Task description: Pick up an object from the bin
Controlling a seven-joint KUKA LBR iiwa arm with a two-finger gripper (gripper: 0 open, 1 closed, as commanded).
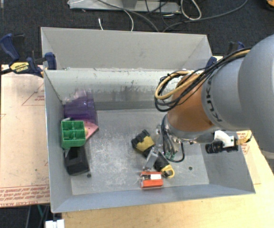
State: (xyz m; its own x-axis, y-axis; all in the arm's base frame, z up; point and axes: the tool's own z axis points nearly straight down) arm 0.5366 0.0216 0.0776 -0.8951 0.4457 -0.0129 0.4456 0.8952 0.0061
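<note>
My gripper (161, 151) hangs low over the floor of the bin, right of the middle, below the arm's orange cover. A black and yellow chunky thing (142, 141) lies just to its left. A smaller black thing with a yellow loop (165, 169) sits right under the gripper's lower end; whether they touch I cannot tell. A flat orange-red and white thing (151, 180) lies just in front of that, near the bin's front wall.
On the bin's left side a green block with square pockets (73, 133) rests by a purple translucent thing (80, 109) and a pink piece (92, 128). A black box (76, 161) lies in front of them. The arm's wrist and cables cover the bin's right part.
</note>
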